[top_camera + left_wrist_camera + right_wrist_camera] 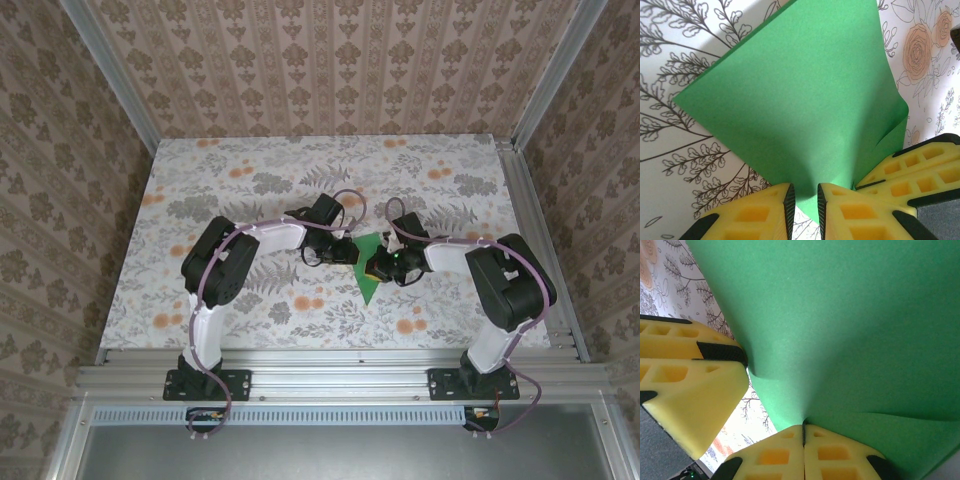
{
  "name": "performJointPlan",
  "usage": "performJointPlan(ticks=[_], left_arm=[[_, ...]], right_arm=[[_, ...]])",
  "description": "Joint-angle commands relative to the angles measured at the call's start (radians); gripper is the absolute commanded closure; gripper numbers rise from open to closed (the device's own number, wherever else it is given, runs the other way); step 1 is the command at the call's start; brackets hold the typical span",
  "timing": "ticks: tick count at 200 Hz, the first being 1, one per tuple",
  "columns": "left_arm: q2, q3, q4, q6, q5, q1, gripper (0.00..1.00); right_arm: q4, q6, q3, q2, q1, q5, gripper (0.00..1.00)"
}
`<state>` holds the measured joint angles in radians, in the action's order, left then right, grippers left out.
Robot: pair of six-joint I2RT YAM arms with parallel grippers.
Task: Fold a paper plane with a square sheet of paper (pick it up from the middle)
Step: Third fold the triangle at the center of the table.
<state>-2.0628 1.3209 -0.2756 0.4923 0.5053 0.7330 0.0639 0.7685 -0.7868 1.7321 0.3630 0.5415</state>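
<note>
Top external: left gripper (343,252) at table (200,190) centre, tips pointing right, at left edge of sheet (367,282). Left wrist: its fingers (762,215) slightly parted, narrow gap between pads. Green corner runs down into gap; pad contact not discernible. Sheet bowed, partly raised, shadow on table beneath, crease near right side; lower tip points toward arm bases. Right gripper (380,266) at right edge of sheet, facing left gripper. Right wrist: its fingers pressed together, sheet edge pinched in seam, paper puckered there.
</note>
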Motion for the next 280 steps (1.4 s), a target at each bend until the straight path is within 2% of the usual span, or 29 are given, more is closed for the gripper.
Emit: performJointPlan(ticks=[1, 83, 166, 222, 254, 280], left_arm=[[-0.057, -0.011, -0.043, -0.018, 0.014, 0.023, 0.77], [-0.041, 0.008, -0.031, -0.006, 0.048, 0.019, 0.77], [0.067, 0.002, -0.039, 0.01, 0.041, 0.003, 0.76], [0.186, -0.084, -0.016, 0.051, 0.025, 0.019, 0.77], [0.212, -0.129, 0.01, 0.077, 0.031, 0.041, 0.79], [0.194, -0.144, 0.041, 0.095, 0.043, 0.059, 0.82]], right_arm=[[0.076, -0.04, -0.017, 0.026, 0.011, -0.049, 0.9], [0.073, -0.04, -0.008, 0.029, 0.013, -0.073, 0.7], [0.046, -0.031, 0.017, 0.029, 0.013, -0.072, 0.62], [0.034, -0.023, 0.032, 0.026, 0.013, -0.073, 0.66], [0.027, -0.019, 0.044, 0.024, 0.013, -0.075, 0.74], [0.026, -0.019, 0.049, 0.023, 0.012, -0.077, 0.86]])
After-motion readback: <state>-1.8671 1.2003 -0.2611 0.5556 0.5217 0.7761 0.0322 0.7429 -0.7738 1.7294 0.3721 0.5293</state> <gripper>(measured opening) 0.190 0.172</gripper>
